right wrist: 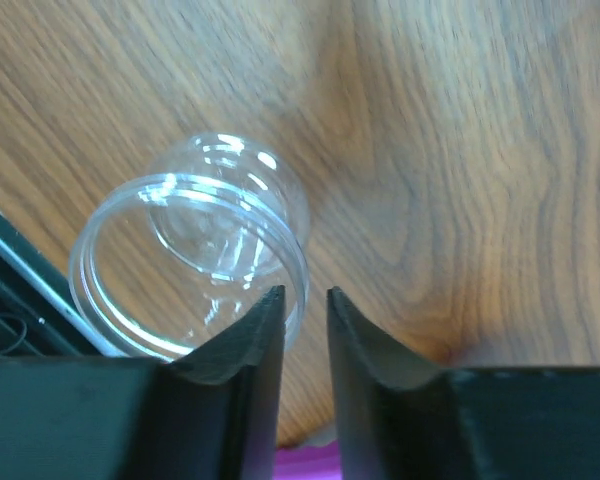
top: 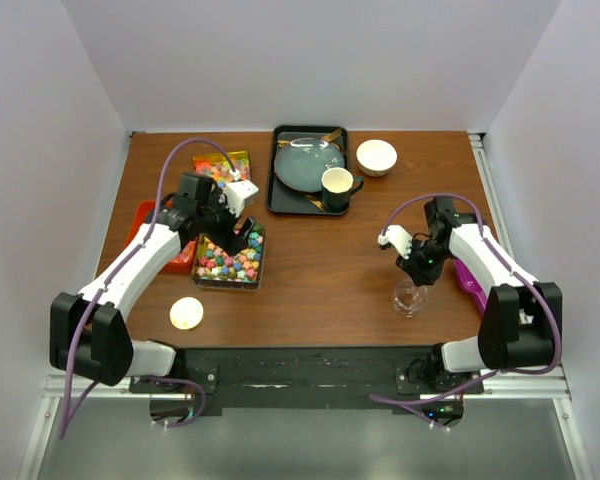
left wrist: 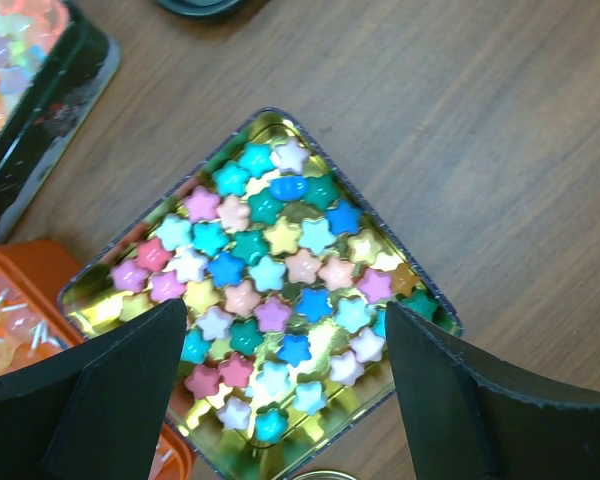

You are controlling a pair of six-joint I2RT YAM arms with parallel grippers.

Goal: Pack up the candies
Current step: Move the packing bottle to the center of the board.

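Logged in and found the left gripper (left wrist: 285, 318) hanging right above the gold tin (left wrist: 355, 400), fingers spread wide, nothing in them and not touching anything. The candies (left wrist: 268, 272) were mostly in that tin, a packed layer of little stars in pink, blue, teal and yellow, sitting directly below the gap between the two fingers. More mixed sweets sat in a dark tray (top: 223, 165) on the tin's far side, and an orange tray (left wrist: 20, 300) with clear-wrapped bits was just beside the tin's left corner. Way off to the right of the tin, the right gripper (right wrist: 305, 295) had its fingers squeezed down to a thin slit. As far as I could tell from the wrist cam, it was pinching the rim of the clear jar (right wrist: 195, 215), which stood upright with its open mouth facing up and had no candy inside. The jar's gold lid (top: 186, 313) lay on the table near the tin's near-left corner.
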